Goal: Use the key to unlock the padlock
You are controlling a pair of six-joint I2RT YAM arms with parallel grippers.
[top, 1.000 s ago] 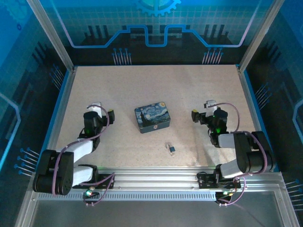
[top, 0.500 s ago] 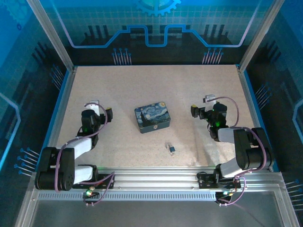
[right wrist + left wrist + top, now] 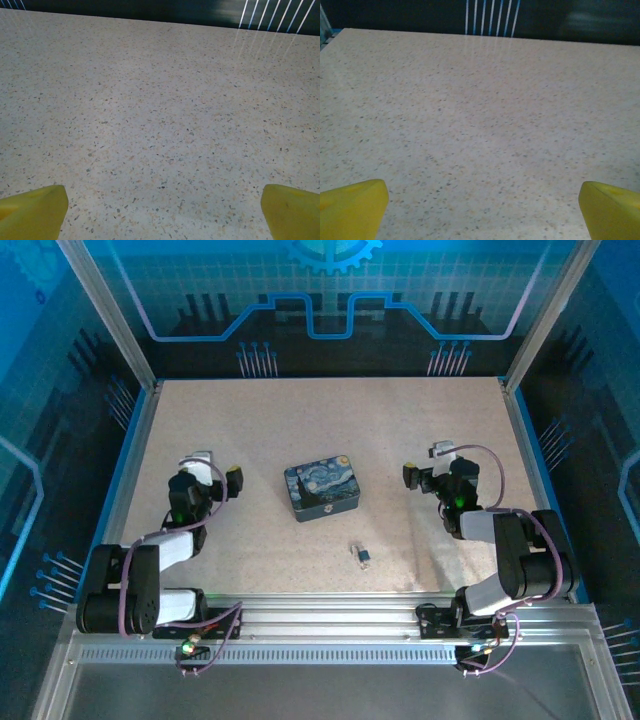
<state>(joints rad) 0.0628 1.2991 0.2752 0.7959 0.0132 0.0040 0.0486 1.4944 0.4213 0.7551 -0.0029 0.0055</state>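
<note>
Clearly left claw (image 3: pixel 480 212), right claw (image 3: pixel 162 212) spread wide, empty; padlock (image 3: pixel 364 556) tiny, key indistinguishable.

Probably a lab: aluminium-framed enclosure (image 3: pixel 104 315), speckled table (image 3: pixel 320 420).

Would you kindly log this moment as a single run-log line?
left end effector: open, empty | right end effector: open, empty | padlock: untouched on table near blue tin | key: too small to tell

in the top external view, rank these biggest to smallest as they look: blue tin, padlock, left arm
1. left arm, though it rises nearer the camera, which inflates it
2. blue tin
3. padlock, by far the smallest
</note>
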